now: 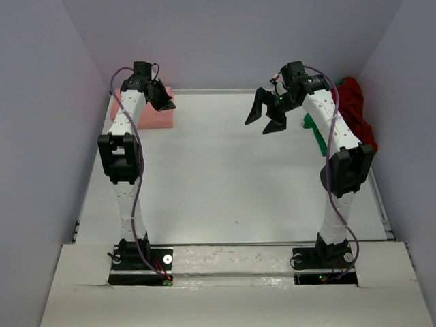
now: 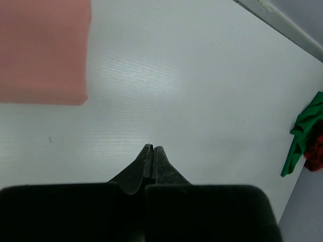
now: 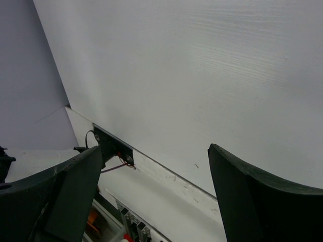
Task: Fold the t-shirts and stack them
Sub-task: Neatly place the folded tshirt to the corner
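Dark red shirt [image 1: 354,102] and green shirt [image 1: 317,139] lie bunched together just outboard of the right claw [image 1: 264,121]. The green one trails lengthwise along the edge of the surface [image 1: 225,177]. That claw hangs wide and empty, and I judge it the nearer for the pickup. The salmon-pink shirt [image 1: 153,117] lies folded flat just ahead-left of the left claw [image 1: 165,103], which is pinched closed on nothing.
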Controlling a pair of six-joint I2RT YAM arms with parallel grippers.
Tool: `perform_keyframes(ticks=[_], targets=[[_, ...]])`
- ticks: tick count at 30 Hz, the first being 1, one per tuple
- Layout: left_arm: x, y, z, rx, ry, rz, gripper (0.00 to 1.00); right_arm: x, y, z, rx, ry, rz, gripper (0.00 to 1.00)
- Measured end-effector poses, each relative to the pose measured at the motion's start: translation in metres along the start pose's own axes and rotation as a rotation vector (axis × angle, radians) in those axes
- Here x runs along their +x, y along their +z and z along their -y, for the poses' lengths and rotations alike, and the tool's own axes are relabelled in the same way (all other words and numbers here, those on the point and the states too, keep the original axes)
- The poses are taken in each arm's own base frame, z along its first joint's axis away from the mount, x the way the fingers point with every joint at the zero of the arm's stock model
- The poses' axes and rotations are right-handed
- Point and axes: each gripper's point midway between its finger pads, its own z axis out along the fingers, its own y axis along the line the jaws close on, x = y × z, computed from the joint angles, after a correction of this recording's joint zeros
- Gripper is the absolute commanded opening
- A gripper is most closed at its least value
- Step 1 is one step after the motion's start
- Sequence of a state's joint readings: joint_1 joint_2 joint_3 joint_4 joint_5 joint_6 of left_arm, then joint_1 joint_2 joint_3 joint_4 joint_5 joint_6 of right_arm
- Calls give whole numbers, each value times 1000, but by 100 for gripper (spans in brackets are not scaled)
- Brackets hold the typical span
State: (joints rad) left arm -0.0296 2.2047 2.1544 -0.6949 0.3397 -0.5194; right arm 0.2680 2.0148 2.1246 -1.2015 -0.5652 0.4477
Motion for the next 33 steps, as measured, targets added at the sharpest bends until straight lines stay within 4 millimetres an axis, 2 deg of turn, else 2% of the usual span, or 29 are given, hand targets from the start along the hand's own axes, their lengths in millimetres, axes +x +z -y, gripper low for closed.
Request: perform_keyframes(ticks=[5,9,10,12,13,16,18,25,28,33], targets=[[6,53,-11,47,27,-48,0,-1,0,0,-1,-1,2,91],[23,81,-28,39,27,-107,45,-1,0,0,0,-4,3,91],[26,84,-32,18,35,-110,70,-1,0,0,1,-5,4,91],[27,82,-39,-25,52,-97,96,-1,0,2,7,-8,7,92],[28,78,-44,-61,64,-84,99,-2,0,2,9,-9,9,92],[32,61,-46,-113,92,-56,99,-3,1,4,18,-13,14,93],[31,38,-42,-134,112,-20,99,-4,0,5,24,-20,22,93],[6,-36,-5,-108,163,164,99,-10,-3,4,25,-67,69,93],[1,-49,-1,-110,168,204,99,-10,-10,-1,8,-90,96,93],[0,-50,-7,-141,165,209,99,-12,-22,-13,-31,-138,147,93]])
